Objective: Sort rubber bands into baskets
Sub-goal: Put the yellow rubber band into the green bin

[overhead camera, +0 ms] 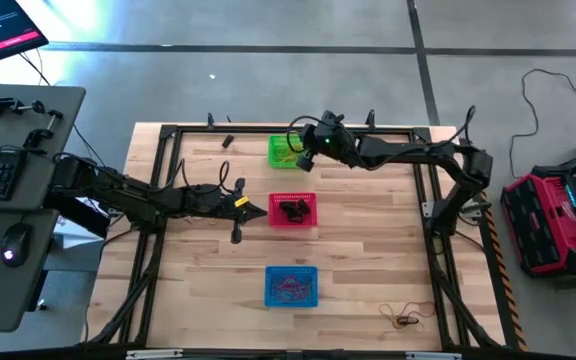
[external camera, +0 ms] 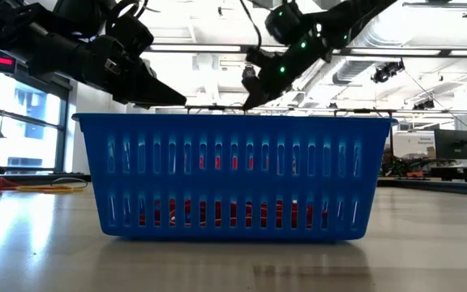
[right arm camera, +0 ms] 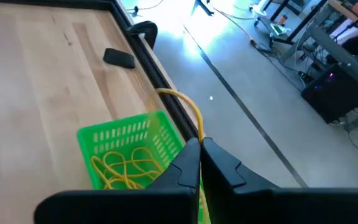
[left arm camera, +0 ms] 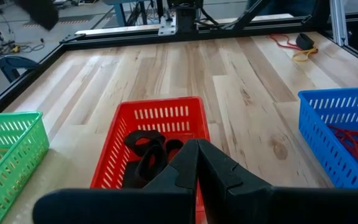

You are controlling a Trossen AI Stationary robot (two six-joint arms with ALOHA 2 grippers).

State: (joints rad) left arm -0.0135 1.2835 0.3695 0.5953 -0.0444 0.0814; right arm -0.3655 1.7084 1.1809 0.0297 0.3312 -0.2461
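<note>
Blue basket (external camera: 233, 174): nearest. Right tool (right arm camera: 199, 152): clenched on yellow band (right arm camera: 188, 109) above green basket (right arm camera: 129, 149). Left tool (left arm camera: 197, 163): clenched empty beside red basket (left arm camera: 157, 127).

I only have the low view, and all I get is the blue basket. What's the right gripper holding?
Observer: The right gripper is shut on a yellow rubber band, above the green basket.
Operator: And the left one?
Observer: The left gripper is shut, beside the red basket, which holds black bands.
Operator: Anything left to sort?
Observer: A few loose bands lie on the table, apart from the baskets.
</note>
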